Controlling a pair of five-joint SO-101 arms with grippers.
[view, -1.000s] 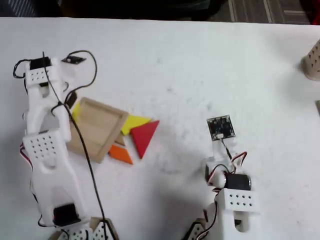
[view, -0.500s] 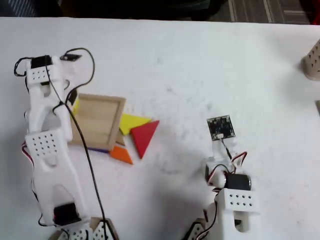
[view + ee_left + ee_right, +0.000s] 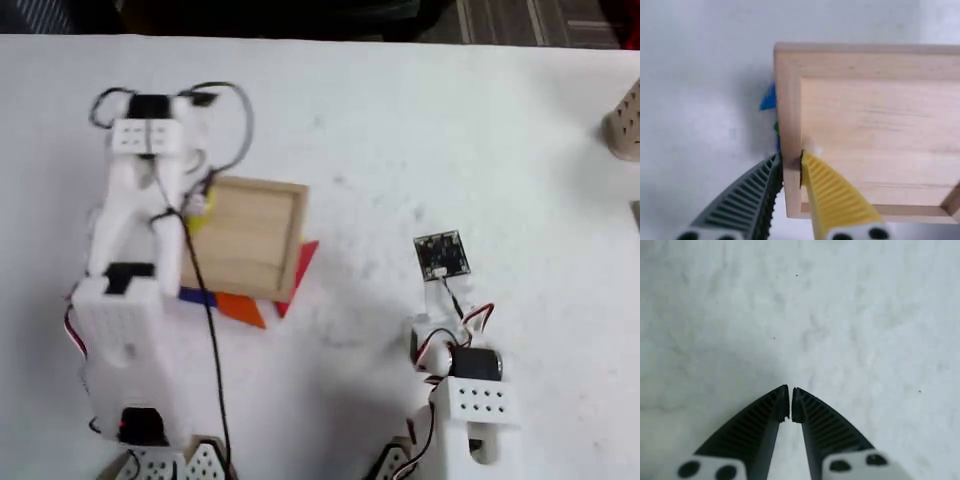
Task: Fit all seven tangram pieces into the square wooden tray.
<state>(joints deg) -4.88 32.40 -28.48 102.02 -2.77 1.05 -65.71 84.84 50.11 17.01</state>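
Observation:
The square wooden tray lies over the tangram pieces on the left of the table. A red triangle pokes out from its right side, and an orange piece and a blue piece show under its near edge. My left gripper is shut on the tray's left wall. In the left wrist view the gripper has one finger inside the tray and one outside, with a blue piece showing beside the wall. My right gripper is shut on nothing above bare table.
The right arm stands at the near right with its camera board in front. A perforated beige object sits at the right edge. White table stretches open across the middle and back.
The left arm has swung right with the tray in its gripper. The tray now covers the yellow piece and part of the red triangle. The right arm has not moved.

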